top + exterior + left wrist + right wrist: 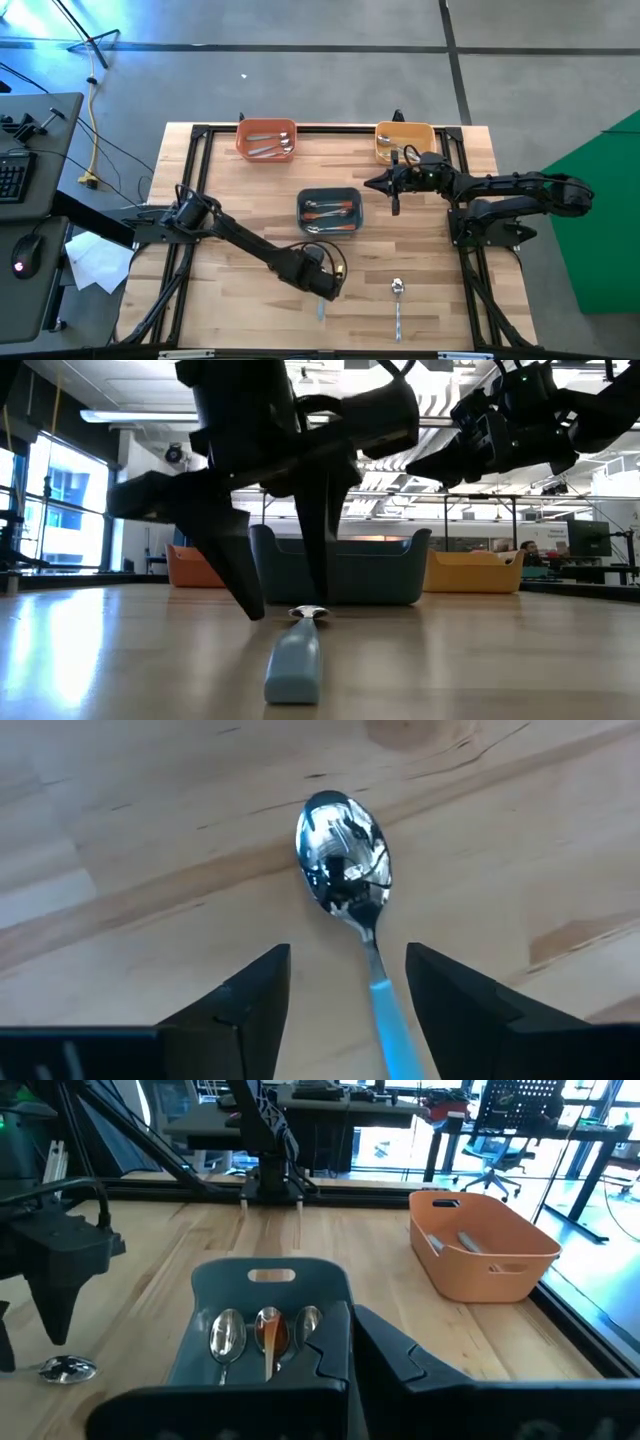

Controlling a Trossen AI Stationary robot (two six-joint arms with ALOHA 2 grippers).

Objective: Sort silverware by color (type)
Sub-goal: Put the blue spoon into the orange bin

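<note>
Blue-handled spoon lies flat on the table, lower centre of the high view, its handle between the spread fingers of the left gripper. Risk: the thin handle could slip aside as the fingers close, or the pads scrape wood. Right gripper, closed and empty, waits near the yellow bin.

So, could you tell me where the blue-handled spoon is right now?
In the high view the blue-handled spoon lies on the table's near edge, between the left gripper's open fingers, left of the silver spoon.
</note>
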